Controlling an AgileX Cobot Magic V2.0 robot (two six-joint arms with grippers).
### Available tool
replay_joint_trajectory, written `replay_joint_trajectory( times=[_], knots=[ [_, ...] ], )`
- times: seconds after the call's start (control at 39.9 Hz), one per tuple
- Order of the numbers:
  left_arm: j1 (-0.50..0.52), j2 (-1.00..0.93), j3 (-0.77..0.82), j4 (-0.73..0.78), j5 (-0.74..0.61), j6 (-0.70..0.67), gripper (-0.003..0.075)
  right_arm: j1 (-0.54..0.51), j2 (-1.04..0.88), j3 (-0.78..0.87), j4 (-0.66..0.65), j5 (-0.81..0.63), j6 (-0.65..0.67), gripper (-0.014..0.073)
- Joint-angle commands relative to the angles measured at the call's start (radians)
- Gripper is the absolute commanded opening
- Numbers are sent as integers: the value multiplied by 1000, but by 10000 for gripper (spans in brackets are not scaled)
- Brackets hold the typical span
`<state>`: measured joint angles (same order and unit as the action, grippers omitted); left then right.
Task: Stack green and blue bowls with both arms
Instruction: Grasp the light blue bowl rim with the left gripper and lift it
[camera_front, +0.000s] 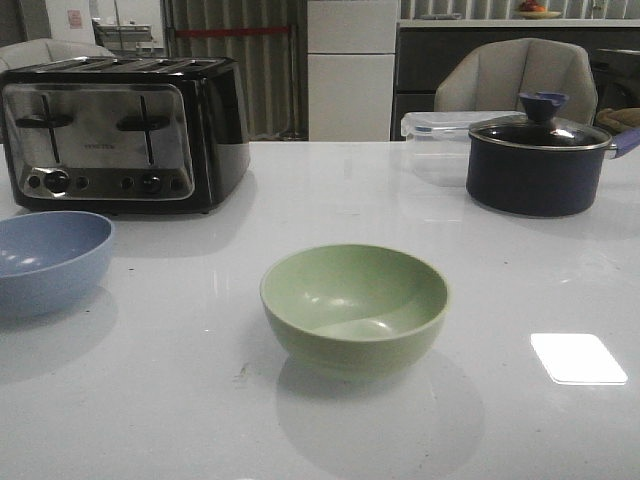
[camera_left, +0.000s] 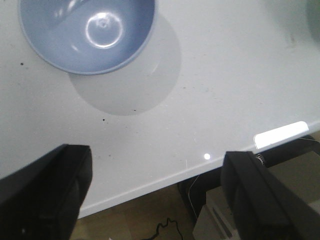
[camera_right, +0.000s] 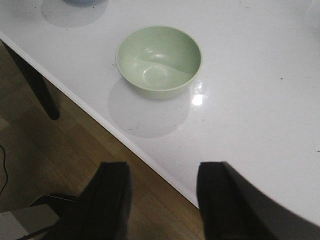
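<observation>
bowls apart: green bowl (camera_front: 354, 307) mid-table, blue bowl (camera_front: 48, 260) far left.

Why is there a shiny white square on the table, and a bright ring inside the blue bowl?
Front view: the white patch is lamp glare on the glossy white table. Left wrist view: the ring is the same kind of reflection inside the round grey-blue bowl; its fingers look dark and blurred.

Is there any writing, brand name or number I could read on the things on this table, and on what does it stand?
Toaster: a small brand mark on its steel front, too blurred to read.
Knobs and buttons along the toaster's lower edge: no legible markings.
Green bowl, blue bowl, dark pot and clear container: no writing visible.
Paper on the back wall: too small to read.
Nothing is legible.
</observation>
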<state>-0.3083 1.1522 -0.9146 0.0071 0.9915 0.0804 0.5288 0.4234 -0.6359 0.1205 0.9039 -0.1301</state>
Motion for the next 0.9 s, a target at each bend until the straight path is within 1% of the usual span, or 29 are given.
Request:
replay_joint_trajectory(
  times=[0.0, 0.2, 0.3, 0.45, 0.53, 0.63, 0.88],
  knots=[
    [68, 68, -77, -1, -39, 0, 581, 1, 6, -25, 1, -72, -15, 426],
    [233, 226, -191, -78, -43, 5, 581, 1, 6, -25, 1, -72, -15, 426],
    [296, 300, -237, -123, -56, 43, 581, 1, 6, -25, 1, -71, -15, 426],
    [364, 408, -295, -247, -66, 132, 581, 1, 6, -25, 1, -70, -15, 426],
    [381, 454, -317, -280, -72, 139, 581, 1, 6, -25, 1, -70, -15, 426],
    [384, 505, -335, -284, -102, 139, 581, 1, 6, -25, 1, -70, -15, 426],
    [384, 606, -339, -292, -223, 139, 581, 1, 6, -25, 1, -69, -15, 426]
  ],
)
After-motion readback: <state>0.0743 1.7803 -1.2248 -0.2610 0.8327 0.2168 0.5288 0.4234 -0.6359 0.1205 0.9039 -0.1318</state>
